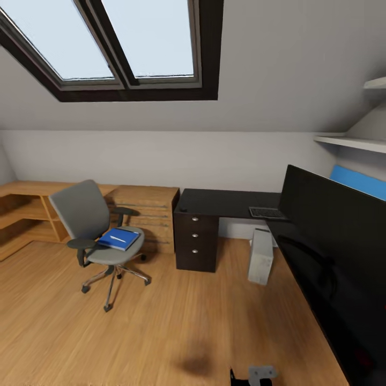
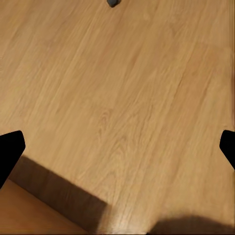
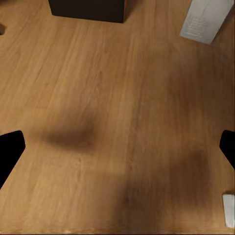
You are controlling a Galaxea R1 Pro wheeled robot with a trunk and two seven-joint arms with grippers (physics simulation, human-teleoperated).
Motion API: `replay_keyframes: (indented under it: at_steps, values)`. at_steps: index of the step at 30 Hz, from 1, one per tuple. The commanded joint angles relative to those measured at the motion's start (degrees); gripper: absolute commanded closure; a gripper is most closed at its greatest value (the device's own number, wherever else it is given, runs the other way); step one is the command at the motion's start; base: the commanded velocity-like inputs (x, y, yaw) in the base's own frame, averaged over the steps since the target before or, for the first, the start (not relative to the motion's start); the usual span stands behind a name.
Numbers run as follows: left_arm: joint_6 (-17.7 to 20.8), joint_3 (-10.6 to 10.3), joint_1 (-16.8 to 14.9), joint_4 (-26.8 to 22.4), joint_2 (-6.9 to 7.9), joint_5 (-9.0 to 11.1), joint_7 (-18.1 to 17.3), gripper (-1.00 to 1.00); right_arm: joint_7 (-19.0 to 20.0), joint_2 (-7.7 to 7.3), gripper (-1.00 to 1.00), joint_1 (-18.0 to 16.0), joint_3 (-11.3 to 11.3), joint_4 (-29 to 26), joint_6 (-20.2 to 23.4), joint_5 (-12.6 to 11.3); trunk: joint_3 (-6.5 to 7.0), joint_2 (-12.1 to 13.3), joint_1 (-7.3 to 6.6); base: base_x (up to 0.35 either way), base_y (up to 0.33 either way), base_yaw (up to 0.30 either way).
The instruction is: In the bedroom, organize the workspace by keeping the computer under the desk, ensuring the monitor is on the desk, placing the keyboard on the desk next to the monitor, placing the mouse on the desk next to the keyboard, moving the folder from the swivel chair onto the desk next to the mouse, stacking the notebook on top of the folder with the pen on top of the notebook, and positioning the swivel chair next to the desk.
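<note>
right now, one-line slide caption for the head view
Attic bedroom: blue folder waiting on the swivel chair, keyboard on the black desk, computer standing beneath.

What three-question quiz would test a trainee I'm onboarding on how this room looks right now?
1. True or false: the folder lies on the chair seat.
2. Where does the keyboard sit? A) on the floor B) on the desk C) on the chair
3. Fill in: the computer stands on the ____, beneath the desk.

Key
1. True; a thin white pen lies on top of it.
2. B, near the monitor.
3. floor; the right wrist view also catches the computer over bare wood, with the right gripper open and empty. The left gripper is open too.
</note>
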Motion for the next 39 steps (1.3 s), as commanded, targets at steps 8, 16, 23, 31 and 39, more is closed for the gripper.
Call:
replay_keyframes:
  at_steps: [8, 16, 23, 31, 39]
  values:
    - [-0.31, -0.55, -0.06, -0.01, -0.15, 0.61, 0.26, -1.0, -0.53, 0.0, -1.0, -0.07, 0.32, 0.12, -0.15, 0.28, -0.3, -0.05, -0.03, -0.323, -0.092, -0.12]
    - [-0.35, -0.56, -0.06, -0.01, -0.21, 0.61, 0.25, -1.0, -0.45, -0.02, -1.0, -0.07, 0.28, 0.12, -0.08, 0.44, -0.3, -0.05, -0.03, -0.311, -0.148, -0.001]
    - [-0.29, -0.56, -0.06, 0.08, -0.22, 0.6, 0.23, -1.0, -0.45, -0.1, -1.0, -0.07, 0.27, 0.12, -0.16, 0.39, -0.3, -0.05, -0.03, -0.242, -0.251, -0.154]
    - [-0.14, -0.29, -0.06, 0.3, -0.15, 0.61, 0.24, -1.0, -0.47, -0.13, -1.0, -0.07, 0.26, 0.12, -0.17, 0.21, -0.35, -0.05, -0.03, -0.236, -0.256, -0.227]
    - [0.97, -0.36, -0.06, 3.87, 0.1, 0.87, -8.82, -1.0, -0.51, -0.24, -1.0, -0.07, 0.22, 0.12, -0.17, 0.31, -0.36, -0.05, -0.03, -0.212, -0.279, -0.025]
